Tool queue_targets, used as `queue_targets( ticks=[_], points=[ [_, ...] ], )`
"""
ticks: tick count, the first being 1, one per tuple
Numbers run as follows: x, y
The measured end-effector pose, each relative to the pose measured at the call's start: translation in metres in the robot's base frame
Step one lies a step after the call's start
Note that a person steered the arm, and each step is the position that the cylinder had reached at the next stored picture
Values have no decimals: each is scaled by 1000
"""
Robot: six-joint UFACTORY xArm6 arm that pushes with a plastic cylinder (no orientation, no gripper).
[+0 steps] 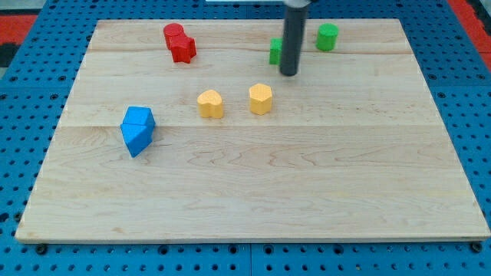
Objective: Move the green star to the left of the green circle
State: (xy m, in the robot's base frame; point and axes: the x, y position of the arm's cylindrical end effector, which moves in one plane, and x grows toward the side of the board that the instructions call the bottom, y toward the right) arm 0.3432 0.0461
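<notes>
The green star (pixel 275 51) sits near the view's top centre, partly hidden behind my rod. The green circle (pixel 327 36) stands to its right, close to the board's top edge, with a gap between them. My tip (pixel 288 73) rests on the board just to the right of and slightly below the green star, between the star and the circle but lower than both. I cannot tell whether the rod touches the star.
Two red blocks (pixel 179 43) sit together at the top left. A yellow heart (pixel 210 103) and a yellow hexagon (pixel 261 99) lie mid-board. Two blue blocks (pixel 137 129) touch at the left. The wooden board (pixel 253 192) lies on a blue pegboard.
</notes>
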Motion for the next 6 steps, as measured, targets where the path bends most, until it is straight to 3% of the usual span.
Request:
queue_targets(
  ticks=[1,4,5,6],
  points=[
    [-8,-62],
    [-69,58],
    [-40,34],
    [-3,64]
  ],
)
